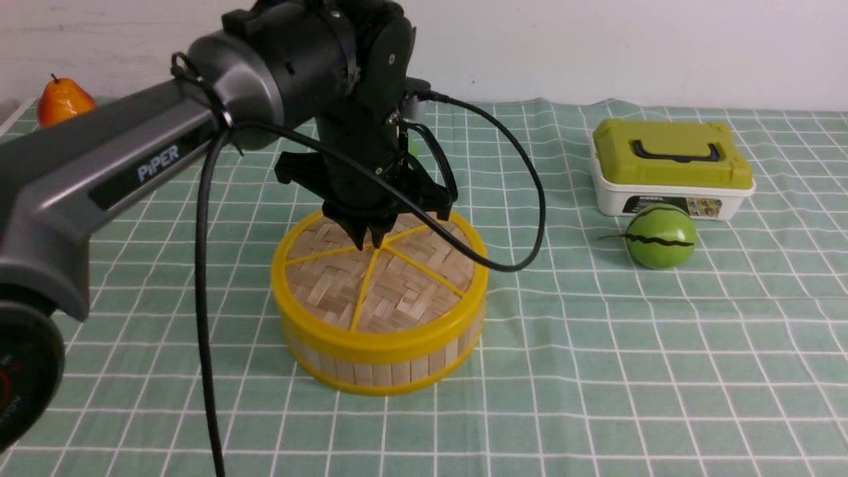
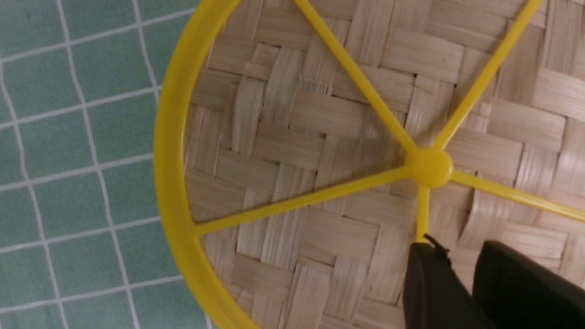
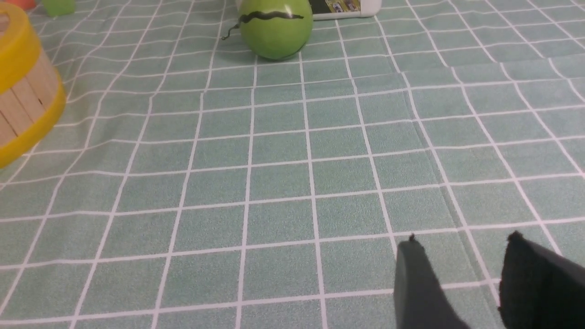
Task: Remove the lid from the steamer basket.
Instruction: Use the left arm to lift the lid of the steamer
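The steamer basket (image 1: 391,371) stands on the green checked cloth, left of centre, with light-wood slat walls and yellow rims. The lid (image 1: 391,291) sits flat on it: woven bamboo with yellow spokes. My left gripper (image 1: 370,244) points down over the lid's middle, its tips just above the weave. In the left wrist view the lid (image 2: 297,137) fills most of the frame. The centre knob (image 2: 428,167) lies just beyond the left gripper (image 2: 454,249), whose jaws stand a narrow gap apart with nothing between them. My right gripper (image 3: 462,237) is open and empty over bare cloth, with the basket's side (image 3: 23,91) far off.
A white box with an olive-green lid (image 1: 669,169) stands at the back right, a green striped ball (image 1: 660,235) in front of it. The ball also shows in the right wrist view (image 3: 274,27). An orange pear (image 1: 63,99) is far left. A black cable (image 1: 205,331) hangs from the left arm.
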Controlling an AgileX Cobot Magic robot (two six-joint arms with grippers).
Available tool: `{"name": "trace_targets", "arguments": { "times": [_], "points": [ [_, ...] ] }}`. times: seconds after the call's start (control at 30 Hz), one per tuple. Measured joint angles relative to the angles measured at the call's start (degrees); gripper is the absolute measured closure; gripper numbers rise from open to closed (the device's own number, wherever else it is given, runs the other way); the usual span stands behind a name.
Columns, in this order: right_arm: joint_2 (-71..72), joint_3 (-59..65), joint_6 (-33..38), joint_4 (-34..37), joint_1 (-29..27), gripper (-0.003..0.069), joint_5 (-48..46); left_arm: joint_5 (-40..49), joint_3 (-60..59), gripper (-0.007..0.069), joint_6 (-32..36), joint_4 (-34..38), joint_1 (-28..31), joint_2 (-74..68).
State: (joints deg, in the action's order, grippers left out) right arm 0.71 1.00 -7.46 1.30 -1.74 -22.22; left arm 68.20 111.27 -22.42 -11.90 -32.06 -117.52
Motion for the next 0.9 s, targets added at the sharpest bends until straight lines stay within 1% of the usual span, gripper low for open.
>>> {"name": "trace_targets", "arguments": {
  "times": [0.1,0.23,0.33,0.57,0.9],
  "points": [
    [0.0,0.0,0.0,0.0,0.0,0.0418,0.0,-1.38,0.0,0.0391,-2.17,0.0,0.0,-0.88],
    [0.0,0.0,0.0,0.0,0.0,0.0418,0.0,-4.12,0.0,0.035,-2.99,-0.88,0.0,-0.93],
    [0.0,0.0,0.0,0.0,0.0,0.0418,0.0,-5.44,0.0,0.0344,-3.4,-1.94,0.0,-1.12],
    [0.0,0.0,0.0,0.0,0.0,0.0418,0.0,-5.29,0.0,0.0344,-4.15,-2.36,0.0,-3.21],
    [0.0,0.0,0.0,0.0,0.0,0.0418,0.0,-4.98,0.19,0.0379,-4.2,-2.89,-0.05,-4.42]
  ]
}}
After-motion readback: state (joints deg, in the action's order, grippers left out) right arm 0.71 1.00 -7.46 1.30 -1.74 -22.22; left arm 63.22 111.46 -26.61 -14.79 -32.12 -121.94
